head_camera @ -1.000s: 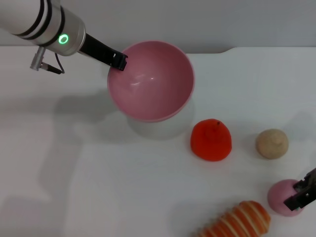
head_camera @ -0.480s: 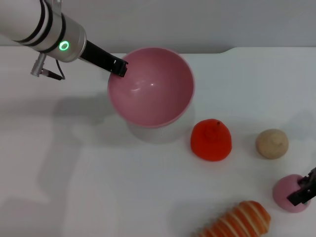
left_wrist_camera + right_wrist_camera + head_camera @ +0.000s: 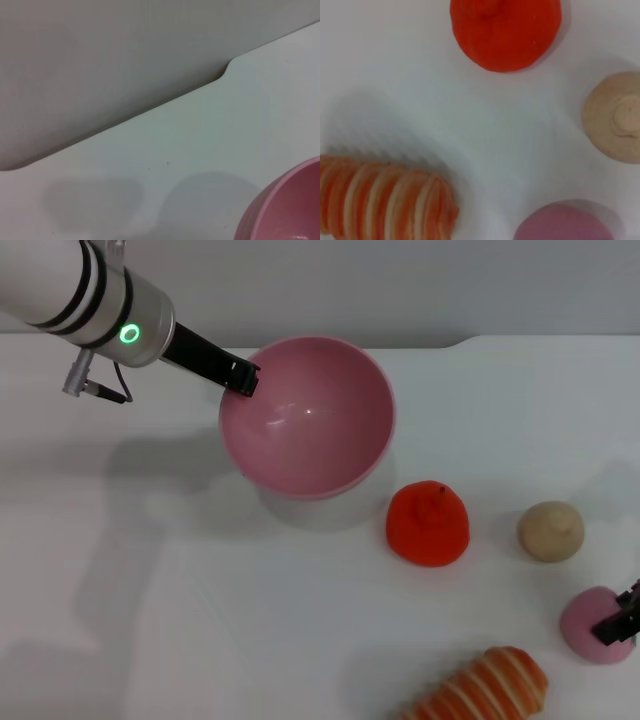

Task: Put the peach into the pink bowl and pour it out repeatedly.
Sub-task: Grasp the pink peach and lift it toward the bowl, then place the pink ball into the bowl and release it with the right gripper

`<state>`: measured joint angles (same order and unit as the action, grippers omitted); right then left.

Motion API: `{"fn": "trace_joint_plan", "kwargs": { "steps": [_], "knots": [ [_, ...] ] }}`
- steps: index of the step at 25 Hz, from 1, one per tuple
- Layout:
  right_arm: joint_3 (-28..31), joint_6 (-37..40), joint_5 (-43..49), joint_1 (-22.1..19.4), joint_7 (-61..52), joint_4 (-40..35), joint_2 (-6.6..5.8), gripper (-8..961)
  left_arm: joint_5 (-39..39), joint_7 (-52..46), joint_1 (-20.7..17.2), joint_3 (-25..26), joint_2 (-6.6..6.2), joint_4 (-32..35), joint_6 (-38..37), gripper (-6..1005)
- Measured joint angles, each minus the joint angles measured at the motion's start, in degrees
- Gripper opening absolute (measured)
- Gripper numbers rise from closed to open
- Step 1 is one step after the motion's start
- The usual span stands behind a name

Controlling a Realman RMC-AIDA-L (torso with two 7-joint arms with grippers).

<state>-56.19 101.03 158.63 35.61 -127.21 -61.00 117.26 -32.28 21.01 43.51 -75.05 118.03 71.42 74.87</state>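
Bowl (image 3: 306,415) empty, gripped at rim by left hand (image 3: 243,378); peach (image 3: 595,624) on table (image 3: 150,590), right hand (image 3: 622,618) touching, grip unclear.

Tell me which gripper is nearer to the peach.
Right. The right gripper is at the peach, against its outer side near the table's right edge. The left gripper is far across the table, gripping the pink bowl by its rim.

Head view looks steeply down over the whole counter (image 3: 150,620); both wrist views sit close, sharing its pink bowl (image 3: 305,415) and orange-red fruit (image 3: 428,523).
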Motion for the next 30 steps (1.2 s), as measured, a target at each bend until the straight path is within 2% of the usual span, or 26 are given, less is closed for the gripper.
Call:
{"fn": "trace_joint_plan", "kwargs": {
  "steps": [6, 13, 17, 24, 30],
  "knots": [
    [-1.2, -0.6, 0.0, -0.2, 0.2, -0.4, 0.23, 524, 0.0, 0.1, -0.1, 0.0, 0.00, 0.1, 0.1, 51],
    [-0.7, -1.1, -0.5, -0.6, 1.5, -1.2, 0.26, 261, 0.0, 0.5, -0.2, 0.0, 0.00, 0.2, 0.2, 52],
    [1.8, 0.7, -2.6, -1.1, 1.9, -3.8, 0.25, 103, 0.0, 0.6, -0.3, 0.0, 0.00, -0.1, 0.1, 52],
    [11.3, 7.7, -14.0, -2.3, 2.7, -16.9, 0.03, 40, 0.0, 1.4, -0.3, -0.2, 0.03, -0.3, -0.1, 52],
    [23.0, 10.4, -30.3, -2.0, 1.2, -35.0, -0.18, 37, -0.2, 1.5, 0.5, -1.6, 0.16, -2.0, -0.6, 53]
  ]
}}
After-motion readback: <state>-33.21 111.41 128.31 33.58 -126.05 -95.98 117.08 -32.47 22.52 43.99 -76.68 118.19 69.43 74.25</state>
